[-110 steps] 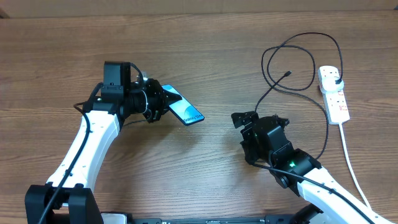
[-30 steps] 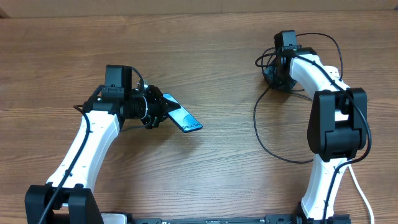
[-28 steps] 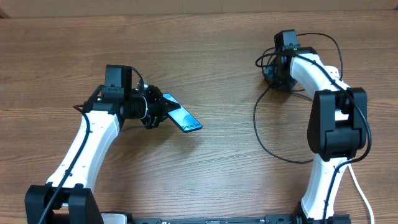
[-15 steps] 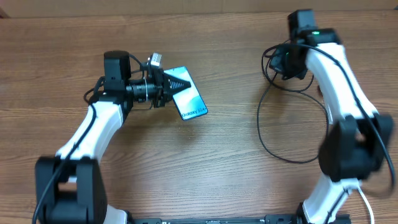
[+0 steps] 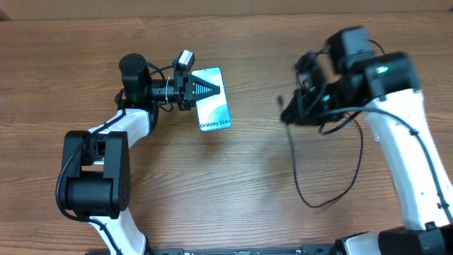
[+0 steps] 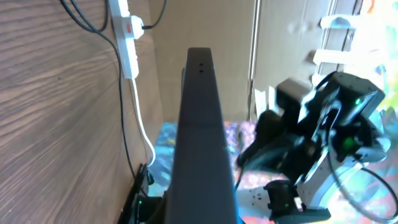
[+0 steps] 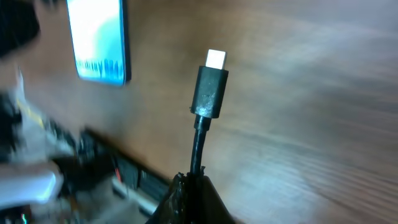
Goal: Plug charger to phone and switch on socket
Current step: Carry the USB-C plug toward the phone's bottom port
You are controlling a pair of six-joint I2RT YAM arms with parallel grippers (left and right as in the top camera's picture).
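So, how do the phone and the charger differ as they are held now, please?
The phone is a broad flat slab with a lit blue screen; the charger ends in a slim black connector, pale-tipped. The left gripper clamps the phone across its middle; the right gripper clamps the charger's cable below the connector. Both are held, not yet joined.

Soft, even light fills the overhead view; the counter [image 5: 233,191] shows only faint shadows. The right arm [image 5: 382,78] is smeared by motion blur. In the right wrist view the charger [image 7: 210,90] tip is fairly sharp, the phone [image 7: 98,40] blurred. Bright glare washes out the left wrist view's right edge.
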